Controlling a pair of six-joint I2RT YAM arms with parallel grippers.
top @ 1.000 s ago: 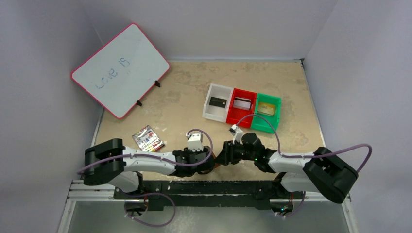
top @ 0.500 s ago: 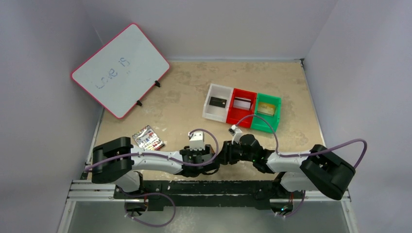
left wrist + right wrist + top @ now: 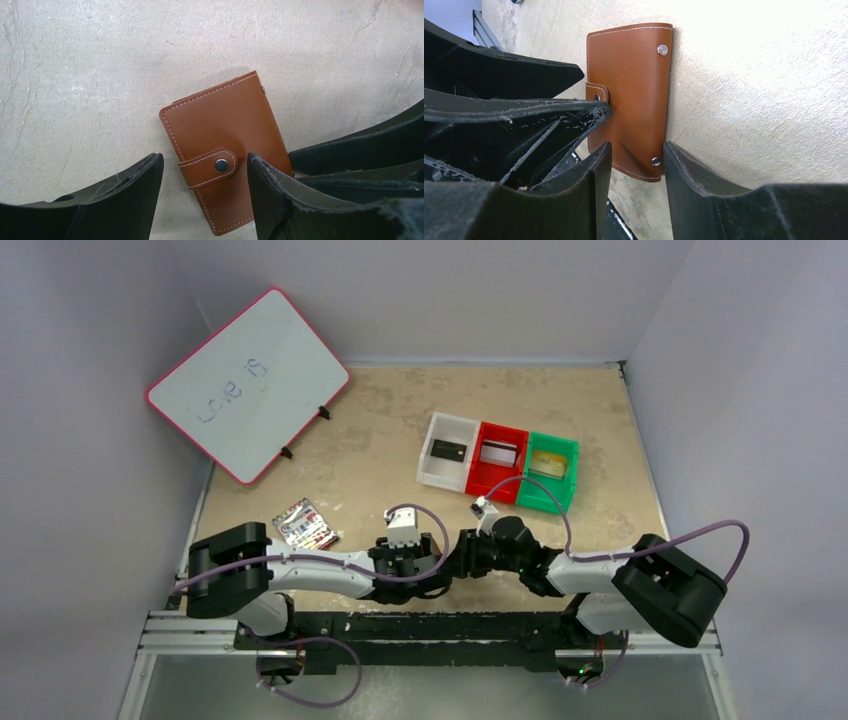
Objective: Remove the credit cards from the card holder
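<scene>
The card holder [image 3: 225,130] is a brown leather wallet lying flat on the table, closed with its snap tab fastened. It also shows in the right wrist view [image 3: 634,75]. My left gripper [image 3: 205,159] is open and straddles the snap tab. My right gripper [image 3: 637,147] is partly closed around the wallet's near end, one finger beside its spine. In the top view both grippers [image 3: 440,572] meet at the table's front and hide the wallet. A black card [image 3: 447,451], a silvery card [image 3: 498,453] and a gold-tan card [image 3: 546,464] lie in the bins.
The white bin [image 3: 428,452], red bin [image 3: 503,430] and green bin [image 3: 557,442] stand side by side behind the grippers. A white pack with rainbow stripes [image 3: 305,525] lies at the left. A tilted whiteboard [image 3: 248,383] stands at the back left. The table's front rail is close by.
My left gripper has shifted a little. The right arm has edged slightly left. The cards in the bins have not moved.
</scene>
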